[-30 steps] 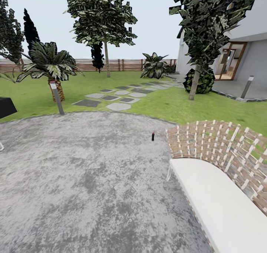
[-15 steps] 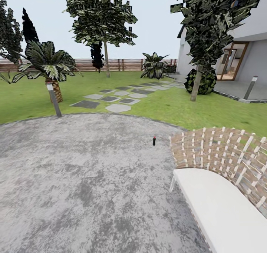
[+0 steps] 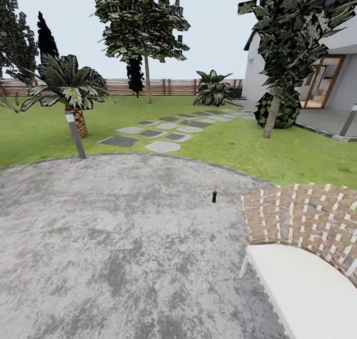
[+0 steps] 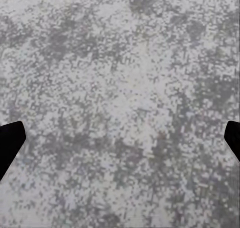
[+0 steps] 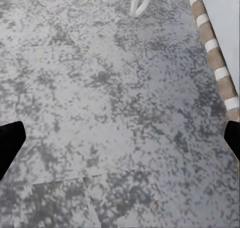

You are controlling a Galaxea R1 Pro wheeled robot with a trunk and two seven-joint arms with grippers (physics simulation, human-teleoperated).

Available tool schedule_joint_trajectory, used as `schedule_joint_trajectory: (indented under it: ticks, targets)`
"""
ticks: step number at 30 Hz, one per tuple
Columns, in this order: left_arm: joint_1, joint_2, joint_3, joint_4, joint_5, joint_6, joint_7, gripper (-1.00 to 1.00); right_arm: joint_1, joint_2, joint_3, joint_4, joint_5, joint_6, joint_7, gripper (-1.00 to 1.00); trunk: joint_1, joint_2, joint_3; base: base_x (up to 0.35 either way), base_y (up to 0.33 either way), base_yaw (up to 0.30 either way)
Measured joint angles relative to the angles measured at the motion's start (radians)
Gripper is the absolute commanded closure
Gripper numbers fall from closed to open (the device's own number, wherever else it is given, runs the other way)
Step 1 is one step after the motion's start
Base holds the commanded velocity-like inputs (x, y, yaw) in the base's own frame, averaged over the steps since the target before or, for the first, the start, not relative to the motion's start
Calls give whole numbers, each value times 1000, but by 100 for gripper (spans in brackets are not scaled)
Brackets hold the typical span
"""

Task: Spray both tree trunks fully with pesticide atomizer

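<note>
The pesticide atomizer (image 3: pixel 214 196) is a small dark bottle with a red top, standing upright on the grey paved floor (image 3: pixel 114 239) in the head view, just left of a woven chair. Two trees rise from the lawn beyond: one thin trunk (image 3: pixel 148 83) far off near the fence, another trunk (image 3: pixel 271 118) at the right by the house. My left gripper (image 4: pixel 120 143) is open over bare paving, its dark fingertips (image 4: pixel 10 145) at the frame's edges. My right gripper (image 5: pixel 120 143) is open too, over paving close to the chair's leg (image 5: pixel 140 1).
A woven brown-and-white chair (image 3: pixel 302 220) with a white cushion (image 3: pixel 302 294) fills the lower right. A slanted bollard lamp (image 3: pixel 75 135) and a short palm (image 3: pixel 74 93) stand at the paving's left rim. Stepping stones (image 3: pixel 163 135) cross the lawn toward the house (image 3: pixel 332 76).
The whole head view has shifted: the camera has moved. The atomizer now sits lower and further right in the picture, and the black object at the left edge has left the view.
</note>
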Motion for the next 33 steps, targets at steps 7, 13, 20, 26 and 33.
schedule_joint_trajectory:
  ticks: [7, 13, 20, 26, 33]
  targets:
    - [0, 0, 0, 0, 0, 0, 0, -100, 0, 0, 0, -2, -1, 1, 1, -100, 0, 0, 0, 337, 86, 73]
    - [0, 0, 0, 0, 0, 0, 0, -100, 1, 0, 0, -2, -1, 2, 1, -100, 0, 0, 0, 337, 86, 2]
    - [0, 0, 0, 0, 0, 0, 0, -100, 1, -1, 0, 3, 3, 0, 2, -100, 0, 0, 0, 337, 86, 0]
    - [0, 0, 0, 0, 0, 0, 0, -100, 1, -1, 0, 3, 3, 1, 1, -100, 0, 0, 0, 337, 86, 0]
    - [0, 0, 0, 0, 0, 0, 0, -100, 1, -1, 0, 3, 3, 1, 0, -100, 0, 0, 0, 337, 86, 0]
